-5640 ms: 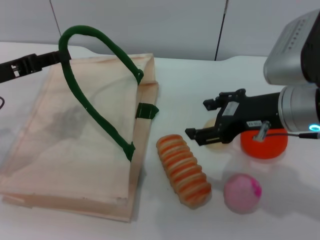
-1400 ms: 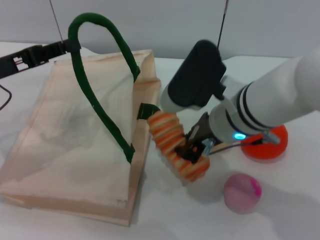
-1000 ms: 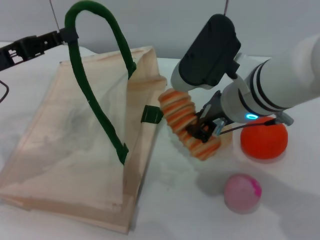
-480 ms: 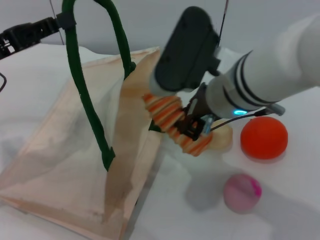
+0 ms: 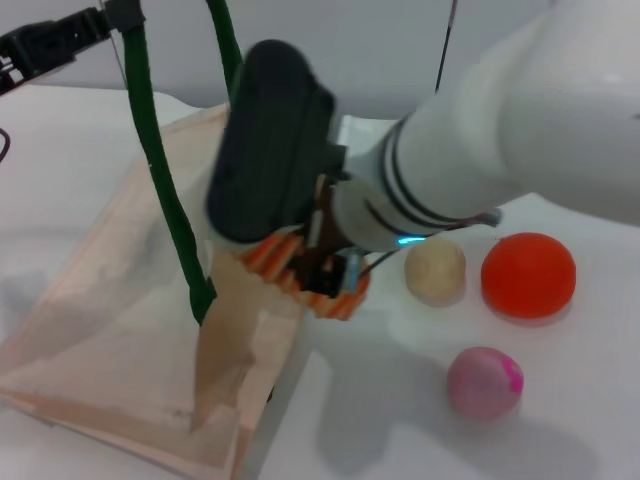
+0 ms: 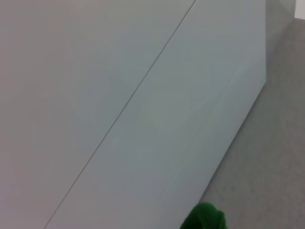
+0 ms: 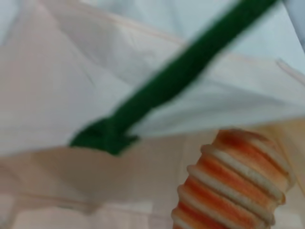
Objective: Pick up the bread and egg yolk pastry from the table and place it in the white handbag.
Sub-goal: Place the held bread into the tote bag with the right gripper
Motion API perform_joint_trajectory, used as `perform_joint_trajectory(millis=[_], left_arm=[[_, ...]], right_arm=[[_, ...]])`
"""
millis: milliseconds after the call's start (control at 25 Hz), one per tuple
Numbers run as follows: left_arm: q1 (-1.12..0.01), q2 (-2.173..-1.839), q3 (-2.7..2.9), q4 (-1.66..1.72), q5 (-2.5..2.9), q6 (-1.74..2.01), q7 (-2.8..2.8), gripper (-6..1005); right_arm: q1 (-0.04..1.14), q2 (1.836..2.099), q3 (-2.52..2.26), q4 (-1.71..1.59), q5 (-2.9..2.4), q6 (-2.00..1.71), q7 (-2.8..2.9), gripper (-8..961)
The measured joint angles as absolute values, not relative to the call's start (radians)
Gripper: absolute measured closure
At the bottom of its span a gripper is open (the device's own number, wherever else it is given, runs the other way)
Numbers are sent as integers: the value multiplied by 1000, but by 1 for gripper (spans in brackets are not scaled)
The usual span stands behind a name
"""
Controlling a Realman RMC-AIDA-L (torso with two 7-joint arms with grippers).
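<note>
The striped orange and cream bread (image 5: 342,298) is held in the air at the open side of the white handbag (image 5: 110,330), with my right gripper (image 5: 322,268) shut on it. In the right wrist view the bread (image 7: 238,186) hangs just before the bag's cloth (image 7: 57,95) and its green handle (image 7: 181,76). At the upper left, my left gripper (image 5: 95,25) holds the green handle (image 5: 160,180) up high, so the bag's mouth gapes. The egg yolk pastry (image 5: 435,270) lies on the table, to the right of the bread.
A bright orange ball (image 5: 528,275) sits beside the pastry, and a pink ball (image 5: 484,382) lies nearer the front. My right arm's bulk (image 5: 480,150) spans the middle of the scene. The left wrist view shows wall and a tip of the green handle (image 6: 205,217).
My right gripper has carried the bread left, from beside the pastry to the bag's mouth. The left gripper has pulled the handle higher, and the bag's upper side has lifted.
</note>
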State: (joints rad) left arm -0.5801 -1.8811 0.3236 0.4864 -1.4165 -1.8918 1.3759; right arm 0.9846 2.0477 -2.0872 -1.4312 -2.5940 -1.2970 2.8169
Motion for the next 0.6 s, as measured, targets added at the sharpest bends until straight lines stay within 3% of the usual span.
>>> perform_joint_trajectory(millis=[600], left_arm=[[-612, -1877, 324, 488, -1420, -1902, 1347, 878]], right_arm=[[1137, 2044, -2200, -1310, -2605, -1131, 2812, 728]])
